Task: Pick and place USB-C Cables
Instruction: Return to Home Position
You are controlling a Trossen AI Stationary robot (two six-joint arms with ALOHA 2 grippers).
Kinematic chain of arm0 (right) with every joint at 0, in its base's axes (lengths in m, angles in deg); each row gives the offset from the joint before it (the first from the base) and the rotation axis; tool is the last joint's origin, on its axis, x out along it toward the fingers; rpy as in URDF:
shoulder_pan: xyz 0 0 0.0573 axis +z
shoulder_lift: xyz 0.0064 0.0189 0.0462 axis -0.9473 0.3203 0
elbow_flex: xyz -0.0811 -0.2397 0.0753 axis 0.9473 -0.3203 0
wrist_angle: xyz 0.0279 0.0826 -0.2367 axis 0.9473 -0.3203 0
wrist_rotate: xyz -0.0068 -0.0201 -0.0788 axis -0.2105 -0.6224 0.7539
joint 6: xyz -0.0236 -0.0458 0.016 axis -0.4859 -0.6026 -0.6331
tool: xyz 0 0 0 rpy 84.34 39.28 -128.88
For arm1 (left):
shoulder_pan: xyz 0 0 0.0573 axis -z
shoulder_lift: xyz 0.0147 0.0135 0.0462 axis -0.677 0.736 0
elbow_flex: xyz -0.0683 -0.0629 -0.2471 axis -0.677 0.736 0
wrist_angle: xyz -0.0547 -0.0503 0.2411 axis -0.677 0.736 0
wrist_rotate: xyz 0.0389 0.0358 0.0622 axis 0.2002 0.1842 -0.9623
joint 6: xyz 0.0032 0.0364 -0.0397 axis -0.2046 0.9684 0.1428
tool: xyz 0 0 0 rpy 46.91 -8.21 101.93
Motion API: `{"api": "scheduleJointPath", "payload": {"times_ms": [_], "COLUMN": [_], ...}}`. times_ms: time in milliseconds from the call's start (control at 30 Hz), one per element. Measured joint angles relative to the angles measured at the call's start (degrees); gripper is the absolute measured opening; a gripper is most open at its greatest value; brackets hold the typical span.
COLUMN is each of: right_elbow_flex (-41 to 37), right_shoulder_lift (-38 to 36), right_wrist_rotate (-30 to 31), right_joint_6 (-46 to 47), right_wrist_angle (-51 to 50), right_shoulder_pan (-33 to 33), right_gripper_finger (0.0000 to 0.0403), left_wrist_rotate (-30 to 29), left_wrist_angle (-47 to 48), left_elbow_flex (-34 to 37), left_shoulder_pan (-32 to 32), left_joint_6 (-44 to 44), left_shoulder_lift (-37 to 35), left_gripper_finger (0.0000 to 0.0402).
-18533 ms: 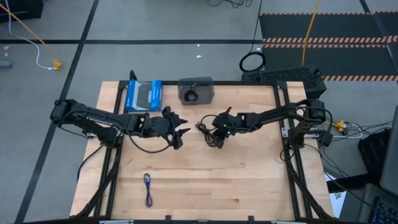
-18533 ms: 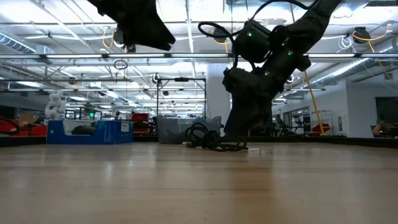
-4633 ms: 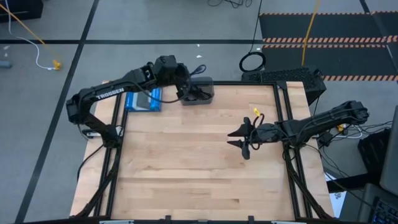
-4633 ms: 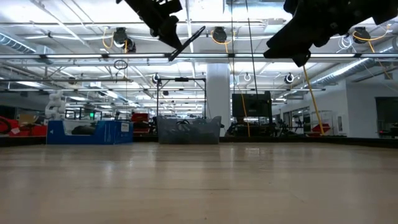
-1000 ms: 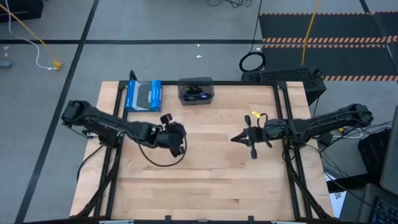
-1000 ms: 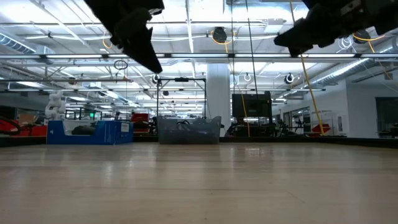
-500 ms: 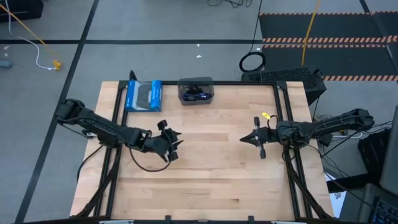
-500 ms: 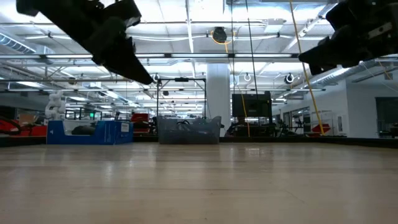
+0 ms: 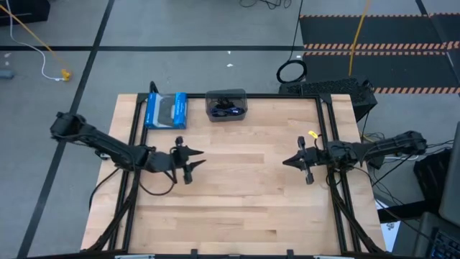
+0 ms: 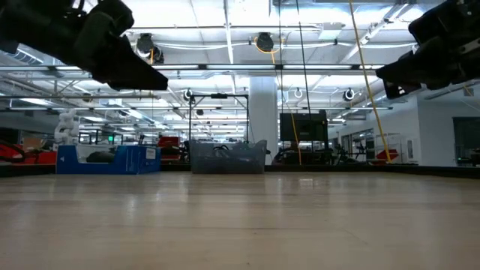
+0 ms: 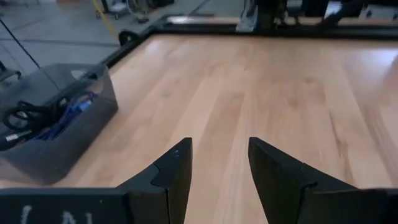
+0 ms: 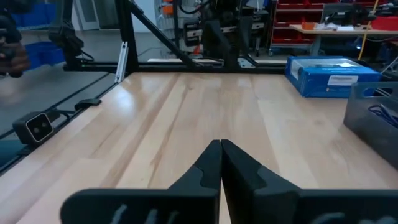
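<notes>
The USB-C cables lie bundled inside a grey bin [image 9: 227, 105] at the table's far edge. In the left wrist view a black one [image 11: 22, 116] and a blue-purple one [image 11: 67, 109] show in the bin [image 11: 74, 134]. My left gripper [image 9: 192, 162] hovers open over the table's left middle, pointing toward the right edge, with nothing between its fingers [image 11: 177, 163]. My right gripper [image 9: 287, 162] hovers shut over the right middle, pointing toward the left edge; it is empty [image 12: 221, 152].
A blue box [image 9: 165, 110] lies left of the bin at the far edge. A black cable ring [image 9: 291, 71] and a dark mat lie on the floor beyond the table. Bare wood spans the table's middle and near half [image 9: 237, 208].
My left gripper has drawn back toward the table's left edge, staying open and empty. My right gripper has drawn back toward the right edge and closed. The cables in the bin have not moved.
</notes>
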Motion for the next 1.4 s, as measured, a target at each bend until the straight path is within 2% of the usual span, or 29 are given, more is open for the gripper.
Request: {"api": "scheduleJointPath", "payload": {"times_ms": [267,533,833,1067,1167,1300,1400], "right_elbow_flex": [-2.4,-2.5,-2.6,-2.7,-2.7,-2.7,-2.7], "right_shoulder_lift": [-5.1,-10.9,-17.0,-18.4,-18.4,-18.4,-18.4], "right_wrist_rotate": [0.0,0.1,0.0,0.0,0.0,0.0,0.0], "right_joint_6": [-0.1,-1.3,-1.6,-1.6,-1.4,-1.3,-1.2], "right_wrist_angle": [-0.7,-4.9,-8.8,-9.3,-9.4,-9.4,-9.4], "right_shoulder_pan": [0.0,0.0,0.0,0.0,0.0,0.0,0.0], "right_gripper_finger": [0.0000,0.0000,0.0000,0.0000,0.0000,0.0000,0.0000], "left_wrist_rotate": [0.0,2.6,2.7,2.7,2.7,2.9,5.8], "left_wrist_angle": [-3.4,-2.9,-1.0,-2.7,-7.1,-14.3,-15.9], "left_elbow_flex": [4.8,5.7,5.7,7.8,12.1,17.9,20.7], "left_shoulder_pan": [0.0,0.7,3.8,5.7,5.9,5.8,5.8], "left_joint_6": [0.9,1.1,3.5,5.2,5.1,5.1,6.3], "left_shoulder_lift": [-5.4,-10.1,-12.5,-13.8,-15.2,-18.7,-22.2], "left_gripper_finger": [0.0161,0.0161,0.0161,0.0160,0.0148,0.0113,0.0081]}}
